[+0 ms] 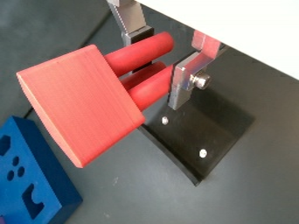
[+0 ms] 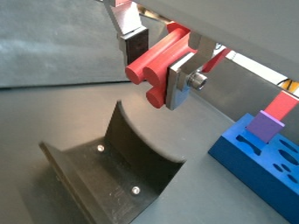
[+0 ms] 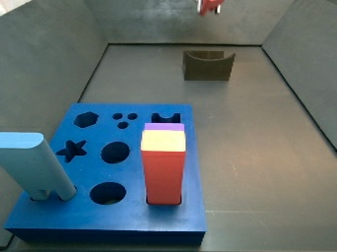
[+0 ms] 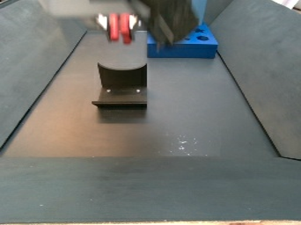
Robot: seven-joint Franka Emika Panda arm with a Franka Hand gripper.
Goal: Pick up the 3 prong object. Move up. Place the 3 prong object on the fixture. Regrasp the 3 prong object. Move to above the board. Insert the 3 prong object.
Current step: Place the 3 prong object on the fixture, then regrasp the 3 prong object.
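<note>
- The small salmon-red plastic 3 prong object (image 1: 93,101) is clamped between the gripper (image 1: 163,61) fingers, raised above the dark olive-grey U-shaped fixture (image 2: 111,171).
- The fixture's notch is seen empty in a side view (image 3: 208,64).
- Three pieces are seen standing in the large flat blue board (image 3: 112,172): one tall red block with a yellow top, one purple block and one pale blue cylinder (image 3: 35,165).
- Six further cut-outs are left unfilled.

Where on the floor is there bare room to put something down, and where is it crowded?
Bare floor lies between the board and the fixture, and in front of the fixture toward the near camera. It is crowded over the fixture, where the gripper holds the 3 prong object, and on the board with its tall red block.
</note>
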